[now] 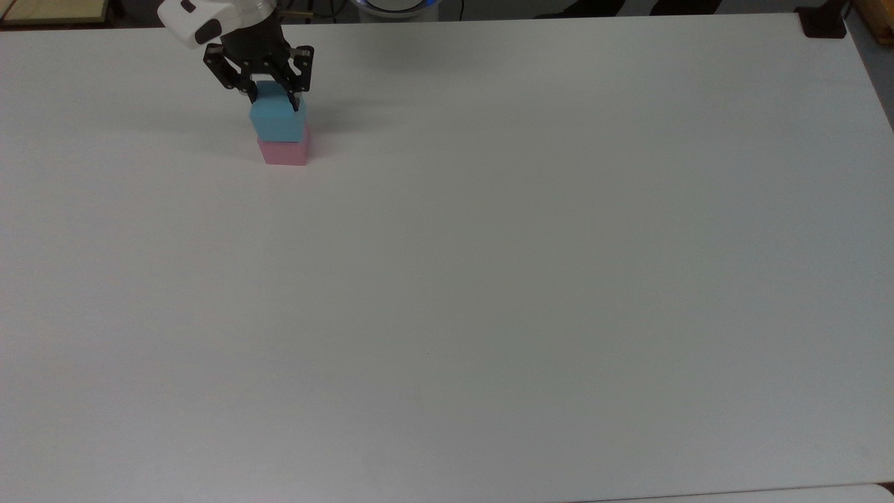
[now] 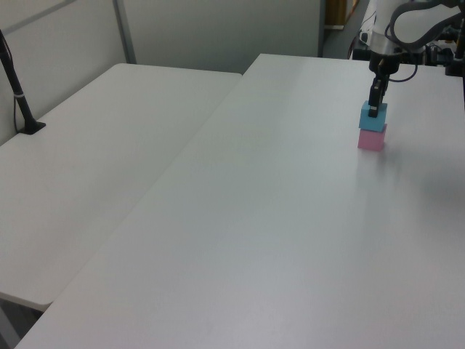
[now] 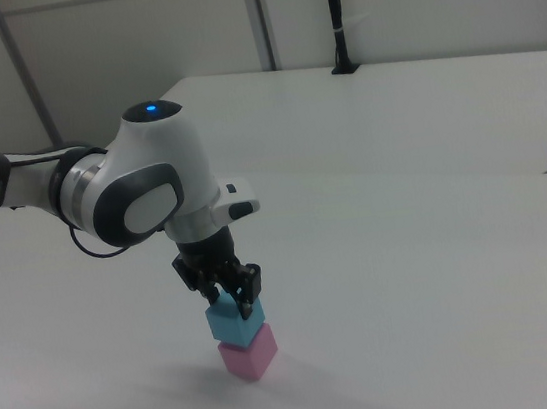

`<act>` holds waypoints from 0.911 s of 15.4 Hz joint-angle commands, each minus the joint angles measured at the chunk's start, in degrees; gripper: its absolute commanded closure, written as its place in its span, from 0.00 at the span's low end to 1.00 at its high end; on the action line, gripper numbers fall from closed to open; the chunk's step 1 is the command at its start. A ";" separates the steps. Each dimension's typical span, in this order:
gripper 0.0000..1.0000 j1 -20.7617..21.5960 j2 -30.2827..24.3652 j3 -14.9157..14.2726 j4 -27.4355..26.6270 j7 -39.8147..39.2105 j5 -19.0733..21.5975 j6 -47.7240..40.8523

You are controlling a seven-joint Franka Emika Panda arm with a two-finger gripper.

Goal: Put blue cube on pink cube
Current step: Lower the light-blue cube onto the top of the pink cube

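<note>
The blue cube (image 1: 278,122) rests squarely on the pink cube (image 1: 283,154) near the far left of the white table (image 1: 489,279) in the top view. My gripper (image 1: 274,98) comes down from above, its black fingers pressed on two opposite sides of the blue cube's upper part, shut on it. In the left view the blue cube (image 2: 373,118) sits on the pink cube (image 2: 371,139) under the gripper (image 2: 373,109). The right view shows the same stack, blue cube (image 3: 235,323) over pink cube (image 3: 249,354), with the gripper (image 3: 233,295) holding the top one.
A second white table (image 2: 94,145) adjoins on the left view's left, with a black clamped post (image 2: 20,102) at its edge. A black clamp (image 1: 824,24) sits at the top view's far right corner. The robot's base (image 1: 391,5) stands behind the table edge.
</note>
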 commanded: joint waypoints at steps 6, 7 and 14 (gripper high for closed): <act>0.61 -0.98 -0.80 -0.05 -1.13 0.28 -0.89 1.20; 0.60 -0.98 -0.88 -0.05 -1.13 0.28 -0.98 1.03; 0.12 -0.63 -0.88 -0.05 -1.84 0.36 -4.06 0.68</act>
